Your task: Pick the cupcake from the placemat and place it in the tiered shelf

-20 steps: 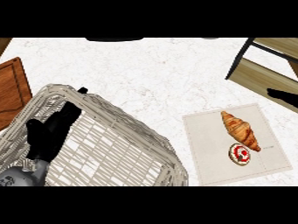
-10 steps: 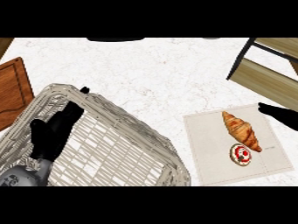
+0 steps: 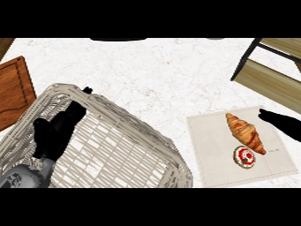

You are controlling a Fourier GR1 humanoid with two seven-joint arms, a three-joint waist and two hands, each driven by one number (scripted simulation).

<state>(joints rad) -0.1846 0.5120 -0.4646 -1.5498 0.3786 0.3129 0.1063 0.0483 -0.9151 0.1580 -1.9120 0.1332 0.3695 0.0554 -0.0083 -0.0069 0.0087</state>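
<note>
The cupcake [image 3: 245, 157] sits untouched on the placemat [image 3: 210, 143], just below a croissant [image 3: 246, 132], as the robot's right hand [image 3: 291, 128] hovers at the mat's right edge, fingers straight and holding nothing. The left hand [image 3: 56, 134] rests open over a wicker basket [image 3: 123, 150]. Grasp, lift and placement in the tiered shelf [image 3: 276, 79] are all yet to come.

This is a kitchen. A white marbled tabletop [image 3: 152, 70] carries a wooden cutting board [image 3: 6, 97], a wicker basket [image 3: 123, 150], and a placemat [image 3: 211, 154] with a croissant [image 3: 245, 131] and cupcake [image 3: 245, 157].
</note>
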